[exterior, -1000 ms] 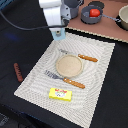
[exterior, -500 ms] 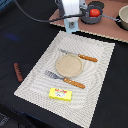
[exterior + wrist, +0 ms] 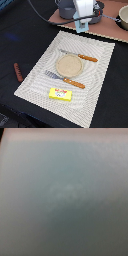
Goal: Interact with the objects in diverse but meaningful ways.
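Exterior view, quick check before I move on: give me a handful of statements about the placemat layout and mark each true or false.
1. The yellow box lies on the placemat, on the near side of the round wooden plate. True.
2. The brown sausage lies on the wooden plate. False: it lies on the dark table, off the mat, toward the exterior view's left.
3. The fork and knife flank the plate. True.
4. The gripper holds the yellow box. False: the box lies alone on the mat.

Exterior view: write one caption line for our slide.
Placemat set with wooden plate, knife, fork, yellow box; sausage alongside.
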Motion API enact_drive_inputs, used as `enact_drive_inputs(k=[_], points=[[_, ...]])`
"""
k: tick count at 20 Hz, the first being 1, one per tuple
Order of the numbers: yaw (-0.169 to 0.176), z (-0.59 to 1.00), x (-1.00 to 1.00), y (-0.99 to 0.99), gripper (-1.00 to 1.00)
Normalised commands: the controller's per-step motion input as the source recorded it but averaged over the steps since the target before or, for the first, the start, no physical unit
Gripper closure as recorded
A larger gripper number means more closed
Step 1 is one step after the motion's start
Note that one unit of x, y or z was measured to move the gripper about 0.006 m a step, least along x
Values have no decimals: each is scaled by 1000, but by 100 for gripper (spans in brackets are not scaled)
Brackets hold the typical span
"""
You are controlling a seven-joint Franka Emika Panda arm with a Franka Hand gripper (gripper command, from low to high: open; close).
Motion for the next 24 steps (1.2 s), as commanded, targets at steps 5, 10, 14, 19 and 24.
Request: enact_drive_inputs(k=[5, 10, 14, 19, 24], points=[[0, -122, 737, 236, 100], [16, -286, 369, 195, 100], [32, -354, 26, 164, 100], [61, -229, -165, 286, 100], [-24, 182, 322, 280, -100]])
